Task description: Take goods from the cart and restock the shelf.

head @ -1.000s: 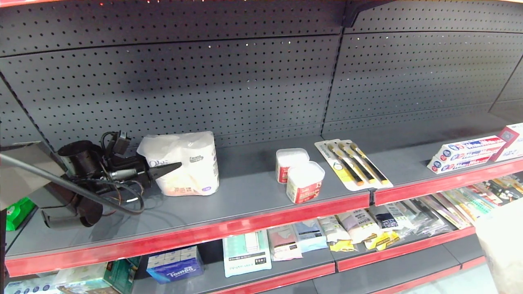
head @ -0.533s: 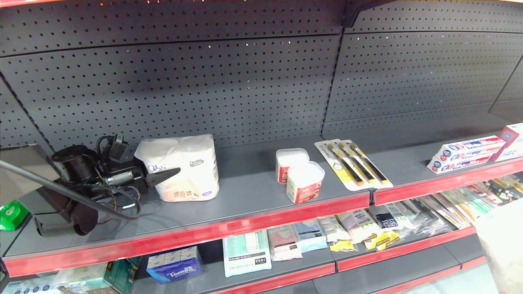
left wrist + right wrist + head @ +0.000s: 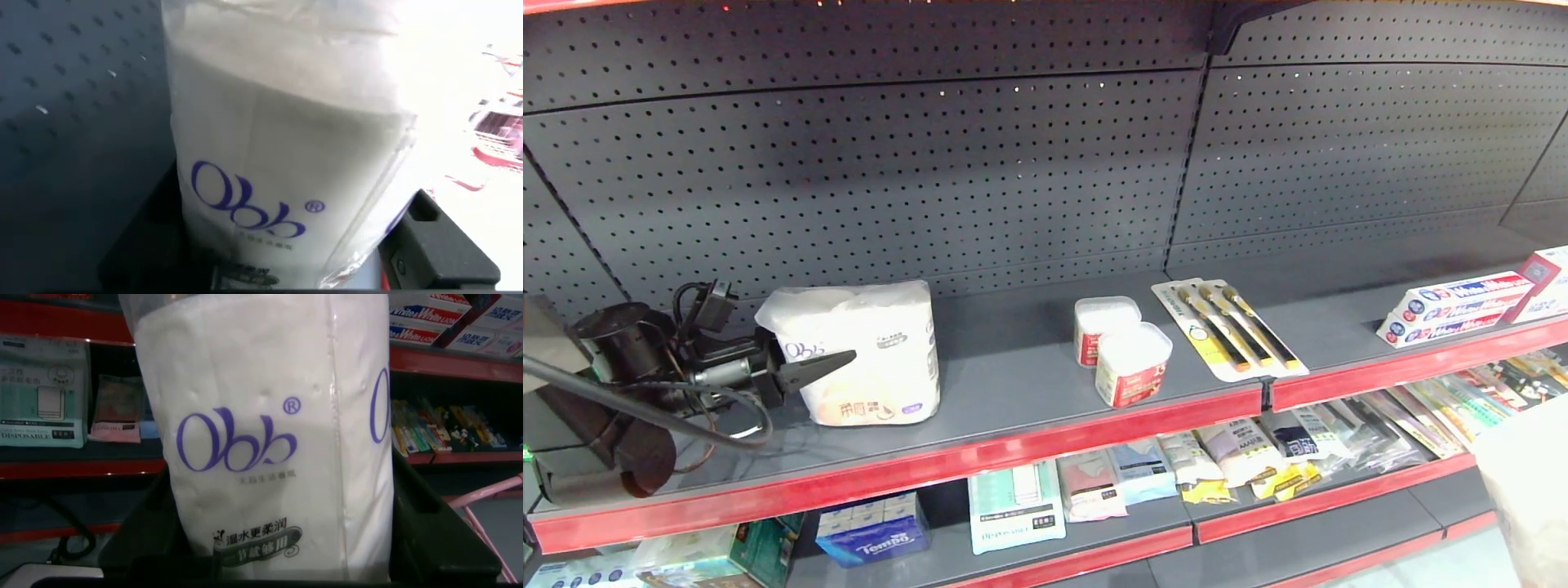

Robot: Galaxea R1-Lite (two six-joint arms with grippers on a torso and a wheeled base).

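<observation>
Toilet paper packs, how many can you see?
2. One pack is at the left of the shelf, in the left gripper. The other pack is in the right gripper, off the shelf. More may be hidden.

The roll pack (image 3: 866,355) is standing on the shelf (image 3: 1013,392) at its left end. The two tubs (image 3: 1131,363) are sitting to its right, and the toothbrush card (image 3: 1229,327) is lying farther right.

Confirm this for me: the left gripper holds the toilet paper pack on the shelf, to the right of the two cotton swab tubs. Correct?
Not quite. The head view shows the toilet paper pack, held by the left gripper, on the shelf to the left of the two cotton swab tubs, not to their right. The rest holds.
</observation>
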